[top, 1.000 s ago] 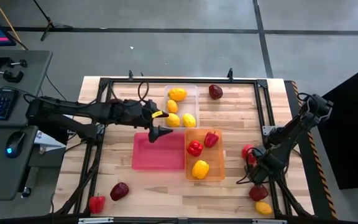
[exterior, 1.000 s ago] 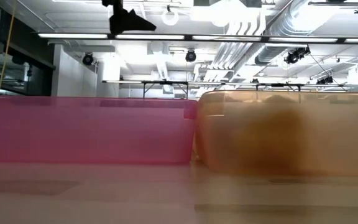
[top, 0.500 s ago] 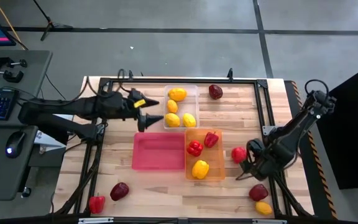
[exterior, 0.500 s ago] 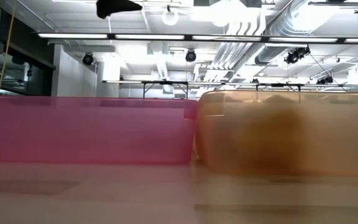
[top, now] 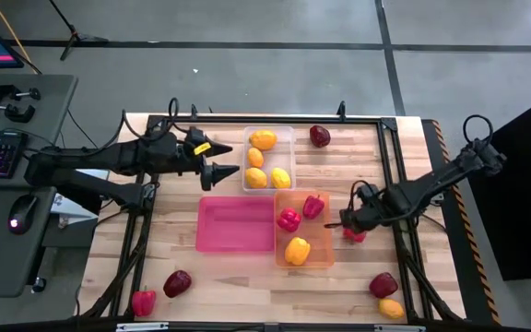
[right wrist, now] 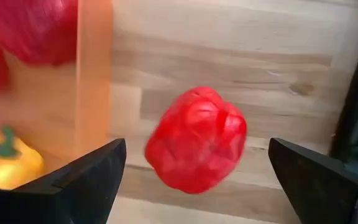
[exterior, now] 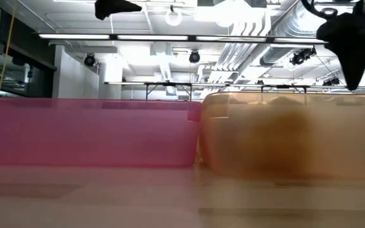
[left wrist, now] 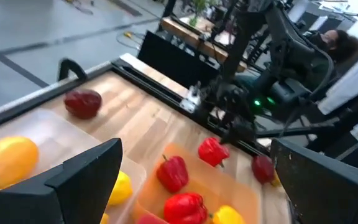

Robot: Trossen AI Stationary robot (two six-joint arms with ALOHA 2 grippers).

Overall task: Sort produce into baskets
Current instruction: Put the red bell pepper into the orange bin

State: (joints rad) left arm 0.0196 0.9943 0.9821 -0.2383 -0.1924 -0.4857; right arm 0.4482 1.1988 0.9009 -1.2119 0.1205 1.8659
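A glossy red toy bell pepper [right wrist: 196,139] is being shown between the spread fingers of the right gripper [top: 348,220], clear of both of them, just beside the outer wall of the shallow orange translucent plastic bin [top: 324,249]; whether it is resting on the light wooden slatted table [top: 358,166] cannot be told. In that bin two red peppers [top: 289,219] and a yellow pepper [top: 297,250] are being held. The left gripper [top: 226,171] is being kept with its fingers apart and empty, just beside the clear plastic bin [top: 286,132], in which four yellow-orange citrus-like ovals [top: 263,140] are lying. The pink-magenta bin [top: 236,224] is lying against the orange one. One dark maroon rounded piece [top: 320,136] is sitting by the table's far edge, another [top: 177,282] beside a red pepper [top: 143,301] at the near left corner, and a third [top: 383,285] with a yellow oval [top: 391,308] at the near right corner.
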